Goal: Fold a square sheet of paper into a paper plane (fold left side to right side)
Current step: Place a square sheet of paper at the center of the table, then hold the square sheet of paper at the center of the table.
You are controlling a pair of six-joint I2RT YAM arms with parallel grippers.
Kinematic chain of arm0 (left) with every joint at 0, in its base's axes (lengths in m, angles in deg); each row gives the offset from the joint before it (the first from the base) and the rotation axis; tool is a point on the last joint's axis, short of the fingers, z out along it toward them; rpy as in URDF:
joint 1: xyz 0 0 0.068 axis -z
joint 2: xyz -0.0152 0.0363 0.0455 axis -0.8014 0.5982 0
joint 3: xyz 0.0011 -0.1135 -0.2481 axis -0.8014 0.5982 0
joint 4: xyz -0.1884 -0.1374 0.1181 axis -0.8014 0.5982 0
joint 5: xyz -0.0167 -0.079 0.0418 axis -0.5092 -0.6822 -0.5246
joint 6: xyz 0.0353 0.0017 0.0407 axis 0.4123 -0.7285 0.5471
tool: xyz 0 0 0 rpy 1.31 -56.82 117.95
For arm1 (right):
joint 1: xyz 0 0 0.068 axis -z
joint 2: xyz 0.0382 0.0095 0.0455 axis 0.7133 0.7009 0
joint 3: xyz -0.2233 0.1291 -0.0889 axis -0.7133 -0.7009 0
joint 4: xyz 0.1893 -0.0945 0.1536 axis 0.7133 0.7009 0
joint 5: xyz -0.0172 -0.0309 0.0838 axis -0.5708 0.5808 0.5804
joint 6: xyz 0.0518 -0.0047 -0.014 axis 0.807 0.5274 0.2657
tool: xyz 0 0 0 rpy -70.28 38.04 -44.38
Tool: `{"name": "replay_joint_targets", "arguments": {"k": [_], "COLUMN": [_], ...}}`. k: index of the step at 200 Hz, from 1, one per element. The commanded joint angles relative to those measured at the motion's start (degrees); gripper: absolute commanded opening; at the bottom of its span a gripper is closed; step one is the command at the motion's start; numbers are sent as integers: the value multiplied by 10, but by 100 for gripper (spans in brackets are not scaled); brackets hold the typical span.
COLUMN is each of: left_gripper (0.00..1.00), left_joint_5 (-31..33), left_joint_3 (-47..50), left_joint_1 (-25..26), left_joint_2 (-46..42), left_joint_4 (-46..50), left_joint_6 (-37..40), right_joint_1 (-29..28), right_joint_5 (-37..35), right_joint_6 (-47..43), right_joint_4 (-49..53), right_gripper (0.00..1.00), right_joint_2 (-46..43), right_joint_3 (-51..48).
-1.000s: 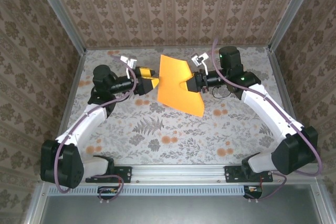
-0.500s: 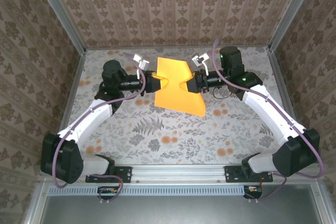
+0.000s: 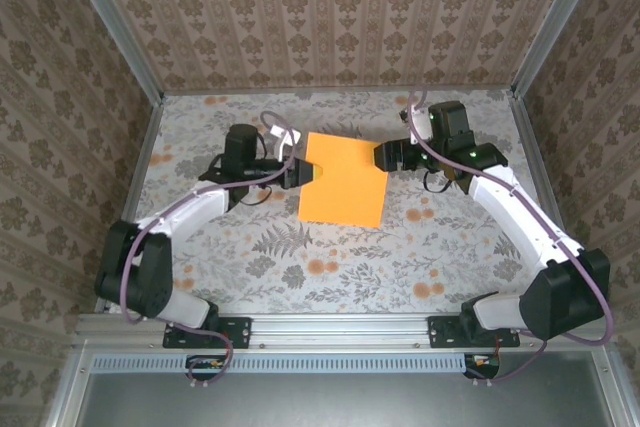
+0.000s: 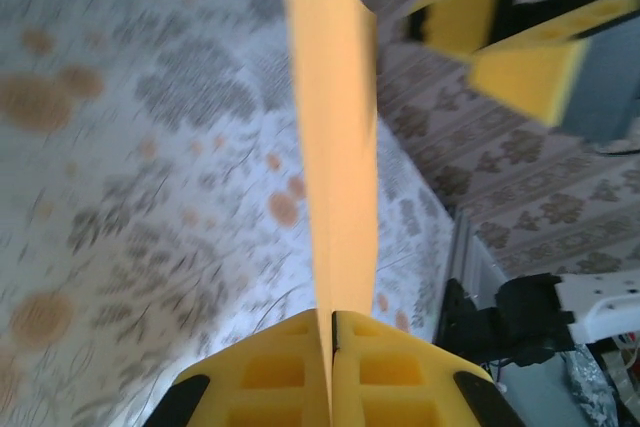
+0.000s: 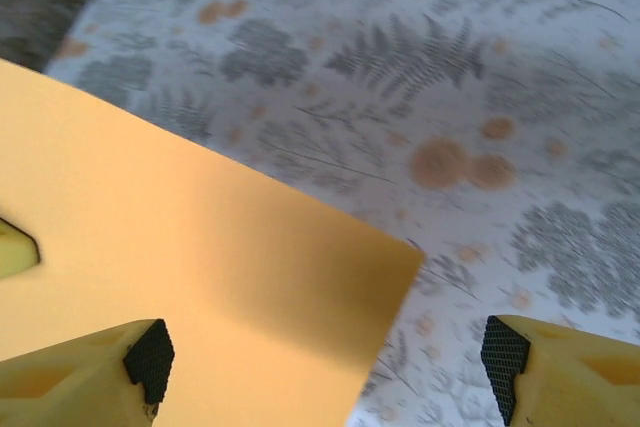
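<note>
At the far middle of the worktop (image 3: 300, 247), between the two arms, you have:

- **Left gripper** (image 3: 296, 173): clenched on the paper (image 3: 345, 182). In the left wrist view the yellow pads (image 4: 285, 372) meet on the sheet's left edge, and the sheet runs straight out from them, seen edge-on.
- **Right gripper** (image 3: 385, 155): jaws spread wide, holding nothing. From above it sits just beside the paper's far right corner. In the right wrist view a corner of the sheet lies between the two fingertips, and neither bears on it.
- **Paper**: one plain orange sheet carried on a single pinch, roughly level over the patterned worktop. Its underside is well clear of the surface.

Handling, as judged:

- Expect it to be very light and thin. It seems stiff enough to hold its line from one edge, yet likely to sag, flutter or swing on a fast move.
- It creases for good, so any stray dent stays in.
- The smooth face may slide on the cloth when pressed.

Where to hold:

- Take it at the edges or corners only, with a shallow bite.
- Keep the left edge pinched and use the right gripper on the opposite edge to steady it.
- Avoid a second grip mid-sheet.
</note>
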Motion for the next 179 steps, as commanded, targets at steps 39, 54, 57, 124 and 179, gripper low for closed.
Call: {"name": "replay_joint_targets", "arguments": {"k": [39, 54, 57, 124, 179], "left_gripper": [0, 0, 0, 0, 22], "left_joint_5": [96, 105, 108, 153, 141], "left_joint_3": [26, 19, 17, 2, -4], "left_joint_1": [7, 6, 7, 4, 4], "left_joint_2": [122, 144, 147, 148, 122], "left_joint_4": [32, 43, 47, 118, 128], "left_joint_6": [-26, -25, -24, -31, -44], "right_joint_1": [-3, -13, -15, -69, -79], "right_joint_5": [20, 50, 54, 51, 24], "right_joint_6": [106, 137, 142, 207, 198], "right_joint_4": [-46, -75, -79, -141, -99], "right_gripper": [59, 47, 45, 25, 24], "right_joint_2": [57, 94, 102, 271, 334], "right_joint_3": [-72, -82, -82, -54, -31]}}
